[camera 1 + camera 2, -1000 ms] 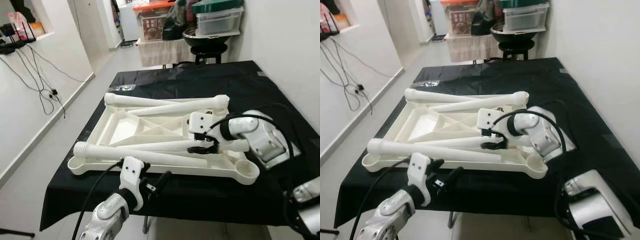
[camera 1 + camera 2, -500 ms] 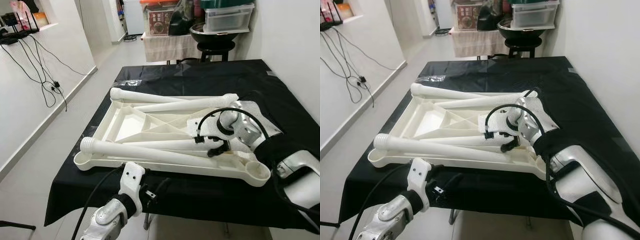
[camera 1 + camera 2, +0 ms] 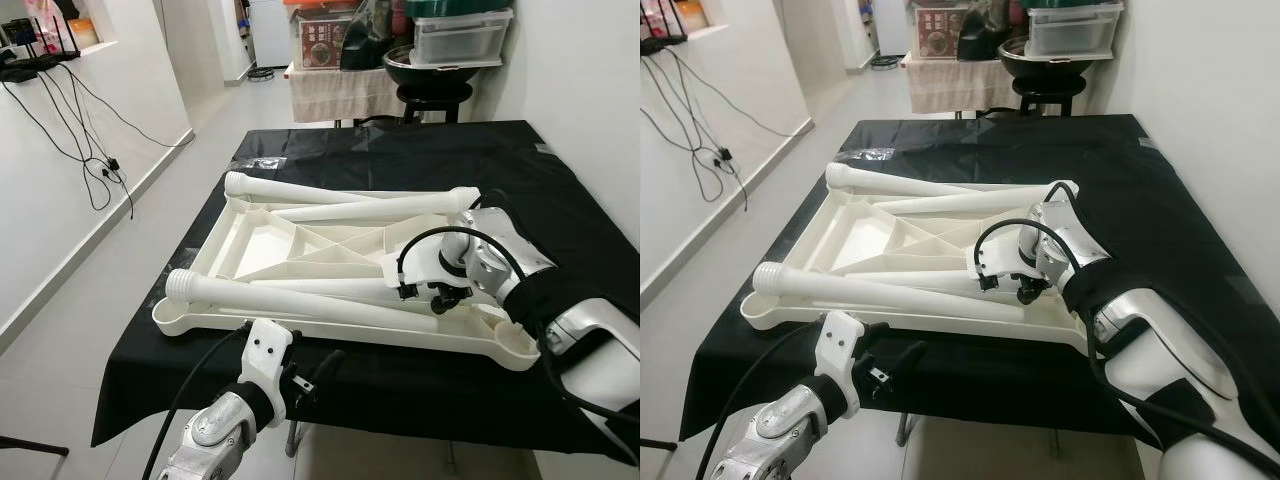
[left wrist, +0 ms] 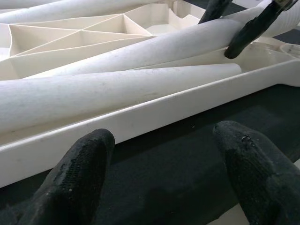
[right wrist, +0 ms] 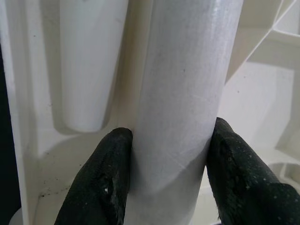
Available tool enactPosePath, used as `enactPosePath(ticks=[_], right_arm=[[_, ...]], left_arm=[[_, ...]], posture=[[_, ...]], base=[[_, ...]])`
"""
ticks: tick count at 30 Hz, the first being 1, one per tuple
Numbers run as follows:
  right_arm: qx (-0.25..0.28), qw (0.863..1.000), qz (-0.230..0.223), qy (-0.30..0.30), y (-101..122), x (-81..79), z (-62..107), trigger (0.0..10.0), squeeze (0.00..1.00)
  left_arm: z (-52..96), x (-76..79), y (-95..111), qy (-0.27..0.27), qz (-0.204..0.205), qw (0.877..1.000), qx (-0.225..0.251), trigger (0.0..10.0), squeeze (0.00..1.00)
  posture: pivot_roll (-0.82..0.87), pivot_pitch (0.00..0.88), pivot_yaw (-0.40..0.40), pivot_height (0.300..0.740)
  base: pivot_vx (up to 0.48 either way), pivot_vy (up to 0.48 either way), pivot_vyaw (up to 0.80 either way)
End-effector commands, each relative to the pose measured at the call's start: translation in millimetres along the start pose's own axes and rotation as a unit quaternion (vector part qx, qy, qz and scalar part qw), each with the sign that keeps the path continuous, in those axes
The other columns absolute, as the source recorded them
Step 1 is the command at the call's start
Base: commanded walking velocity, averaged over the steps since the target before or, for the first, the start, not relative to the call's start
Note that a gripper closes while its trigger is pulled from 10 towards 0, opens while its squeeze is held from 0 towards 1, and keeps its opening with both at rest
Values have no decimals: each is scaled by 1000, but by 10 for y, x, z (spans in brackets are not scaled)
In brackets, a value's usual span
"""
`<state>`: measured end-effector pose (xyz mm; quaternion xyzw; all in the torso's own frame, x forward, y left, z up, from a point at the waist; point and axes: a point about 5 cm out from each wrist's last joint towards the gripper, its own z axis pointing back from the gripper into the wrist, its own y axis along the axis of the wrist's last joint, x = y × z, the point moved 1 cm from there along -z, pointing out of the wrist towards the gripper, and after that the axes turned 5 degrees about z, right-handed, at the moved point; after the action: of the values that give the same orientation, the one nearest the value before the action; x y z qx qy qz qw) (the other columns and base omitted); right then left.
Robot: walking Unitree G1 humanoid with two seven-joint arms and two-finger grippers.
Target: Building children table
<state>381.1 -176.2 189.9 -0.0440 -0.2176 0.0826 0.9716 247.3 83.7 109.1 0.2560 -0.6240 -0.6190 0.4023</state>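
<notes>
Your right gripper (image 5: 164,178) is clamped on a white table leg (image 5: 185,84), one black finger (image 5: 101,180) pressed on each side of the tube, grabbing it near the tabletop's right end. That leg lies inside the upturned white tabletop (image 3: 250,245), slanting across its ribbed underside, with its far end toward the tabletop's left. A second leg (image 3: 300,300) lies just in front of it along the tabletop's near rim, its flared threaded end poking past the left corner; two more legs (image 3: 350,205) rest toward the tabletop's far side. The tabletop sits on the black-covered table (image 3: 400,150). Your left gripper (image 4: 164,178) hangs with fingers spread, holding nothing, just short of the tabletop's near rim, above the black cloth. For this step, I'd say lift the held leg straight up first so it clears the leg beside it and the rim before you swing it. The grip is near one end, so expect the long free end to droop; keep the lift slow and level. Round socket (image 3: 515,345) at the tabletop's near right corner looks like the closest target. Bring your left gripper onto the rim to steady the tabletop before seating, since it may slide on the cloth.
</notes>
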Motion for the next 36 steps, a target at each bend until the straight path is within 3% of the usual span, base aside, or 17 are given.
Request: enactPosePath(ticks=[1, 7, 12, 17, 21, 22, 24, 26, 27, 28, 30, 31, 33, 34, 35, 36], right_arm=[[-18, 999, 28, -5, 28, 10, -5, 0, 0], [-18, 999, 20, -18, -5, 14, -5, 0, 0], [38, 993, -69, -91, -133, 231, 265, 0, 0], [61, 988, -97, -103, -206, 268, 377, 0, 0], [114, 978, -137, -112, -345, 264, 564, 0, 0], [114, 978, -137, -112, -345, 264, 564, 0, 0], [160, 963, -176, -125, -379, 268, 618, 0, 0], [160, 963, -176, -125, -379, 268, 618, 0, 0], [175, 958, -189, -130, -379, 274, 624, 0, 0], [227, 933, -235, -149, -303, 312, 605, 0, 0], [227, 933, -235, -149, -303, 312, 605, 0, 0], [326, 881, -307, -154, -93, 324, 531, 0, 0], [326, 881, -307, -154, -93, 324, 531, 0, 0], [366, 856, -331, -157, 14, 317, 501, 0, 0], [394, 841, -333, -162, 128, 288, 482, 0, 0], [394, 841, -333, -162, 128, 288, 482, 0, 0]], left_arm=[[5, 2, 14, -3, -2, 1000, -3, 10000, 0], [-15, 2, 67, -4, -6, 1000, 6, 10000, 0], [-50, -25, 234, -1, -17, 999, 33, 10000, 0], [-58, -29, 285, -4, -20, 999, 40, 10000, 0], [-79, -24, 392, -12, -29, 998, 52, 10000, 0], [-79, -24, 392, -12, -29, 998, 52, 10000, 0], [-96, -48, 540, -5, -33, 996, 78, 10000, 0], [-96, -48, 540, -5, -33, 996, 78, 10000, 0], [-99, -60, 594, -1, -33, 996, 89, 10000, 0], [-105, -148, 795, 28, -33, 991, 130, 10000, 0], [-105, -148, 795, 28, -33, 991, 130, 10000, 0], [-58, -322, 1168, 74, -8, 974, 212, 10000, 0], [-58, -322, 1168, 74, -8, 974, 212, 10000, 0], [-16, -393, 1320, 84, 12, 965, 249, 10000, 1000], [14, -473, 1430, 97, 27, 957, 272, 10000, 1000], [14, -473, 1430, 97, 27, 957, 272, 10000, 1000]], posture=[[-83, 0, 18, 740], [-83, 0, 15, 740], [-92, 0, 30, 740], [-98, 0, 35, 740], [-107, 0, 51, 740], [-107, 0, 51, 740], [-107, 0, 53, 740], [-107, 0, 53, 740], [-106, 0, 53, 740], [-103, 0, 56, 740], [-103, 0, 56, 740], [-101, 0, 62, 740], [-101, 0, 62, 740], [-97, 0, 70, 740], [-95, 0, 80, 740], [-95, 0, 80, 740]], base=[[0, 0, 0], [0, 0, 0], [0, 0, 0], [0, 0, 0], [0, 0, 0], [0, 0, 0], [0, 0, 0], [0, 0, 0], [0, 0, 0], [0, 0, 0], [0, 0, 0], [0, 0, 0], [0, 0, 0], [0, 0, 0], [0, 0, 0], [0, 0, 0]])
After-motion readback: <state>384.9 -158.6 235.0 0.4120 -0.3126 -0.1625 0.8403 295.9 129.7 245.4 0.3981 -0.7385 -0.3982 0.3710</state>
